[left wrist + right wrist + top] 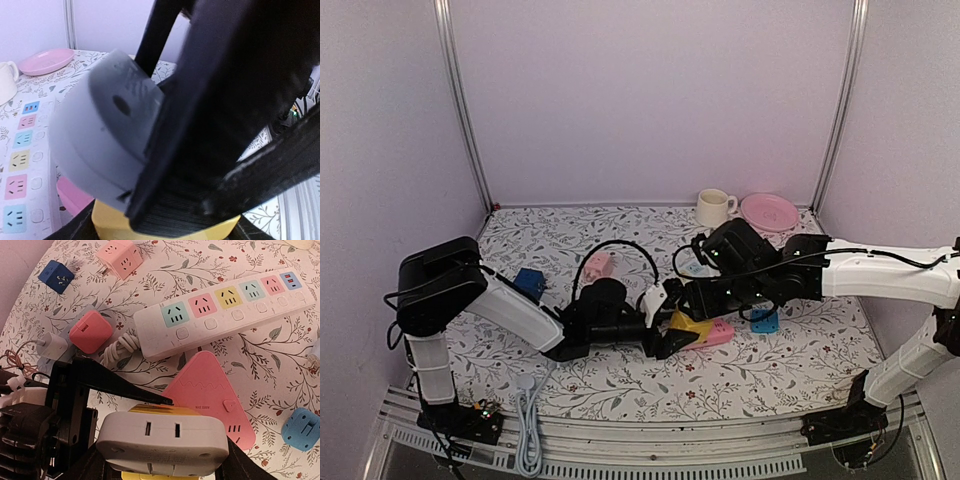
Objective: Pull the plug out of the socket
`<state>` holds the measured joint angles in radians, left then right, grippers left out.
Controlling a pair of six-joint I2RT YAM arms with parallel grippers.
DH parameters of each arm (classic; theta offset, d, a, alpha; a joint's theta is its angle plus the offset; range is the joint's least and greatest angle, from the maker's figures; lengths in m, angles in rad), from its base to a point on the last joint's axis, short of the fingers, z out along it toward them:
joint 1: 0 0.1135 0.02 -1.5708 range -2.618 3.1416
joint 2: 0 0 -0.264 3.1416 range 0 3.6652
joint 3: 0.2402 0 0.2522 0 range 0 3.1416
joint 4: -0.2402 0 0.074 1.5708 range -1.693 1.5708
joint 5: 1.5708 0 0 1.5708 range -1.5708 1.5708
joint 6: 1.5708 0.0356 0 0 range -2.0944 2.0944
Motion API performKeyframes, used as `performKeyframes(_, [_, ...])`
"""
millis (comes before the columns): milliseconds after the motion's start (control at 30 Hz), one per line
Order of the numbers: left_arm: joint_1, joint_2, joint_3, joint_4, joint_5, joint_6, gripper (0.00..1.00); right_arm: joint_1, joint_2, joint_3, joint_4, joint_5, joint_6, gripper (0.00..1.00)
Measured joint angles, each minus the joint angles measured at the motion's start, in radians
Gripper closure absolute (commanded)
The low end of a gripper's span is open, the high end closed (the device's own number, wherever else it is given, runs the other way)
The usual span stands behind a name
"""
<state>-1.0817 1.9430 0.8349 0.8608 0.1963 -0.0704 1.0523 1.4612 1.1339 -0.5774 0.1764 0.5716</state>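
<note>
A white plug [162, 437] sits against a yellow socket block [159, 411] at the table's middle; I cannot tell whether its prongs are still inside. My right gripper [164, 460] is shut on the plug from both sides. My left gripper [165, 222] is closing on the yellow socket [165, 227], with the grey-white plug [102, 135] just above it. In the top view the plug [653, 300] is in the right gripper [665, 300], and the left gripper [665, 338] is closing on the yellow socket [688, 324].
A pink triangular socket [210, 395] lies beside the yellow one. A white power strip [225, 310] lies behind it. Loose cube adapters are around: blue [529, 283], pink [601, 264], blue [764, 321]. A mug [713, 208] and a pink plate [769, 211] stand at the back.
</note>
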Motion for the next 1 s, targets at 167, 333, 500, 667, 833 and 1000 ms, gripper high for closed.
performKeyframes(167, [-0.001,0.000,0.003,-0.007,0.013,-0.029,0.66,0.000,0.000,0.000,0.002,0.007,-0.009,0.66])
performKeyframes(333, [-0.001,0.012,0.014,-0.008,0.013,-0.035,0.77,-0.007,-0.001,0.000,0.000,0.013,-0.008,0.67])
performKeyframes(500, [-0.001,0.050,0.038,0.021,0.013,-0.047,0.77,-0.026,-0.001,0.008,-0.024,0.014,-0.014,0.68])
performKeyframes(667, [0.000,0.055,0.041,0.056,0.005,-0.059,0.76,-0.035,-0.002,0.037,-0.050,0.015,-0.028,0.68])
performKeyframes(833, [0.002,0.076,0.033,0.037,0.005,-0.046,0.74,-0.070,-0.036,0.039,-0.020,-0.008,-0.022,0.69])
performKeyframes(1000, [0.003,0.082,0.036,0.040,0.006,-0.031,0.73,-0.114,-0.101,0.037,0.042,-0.048,-0.007,0.69])
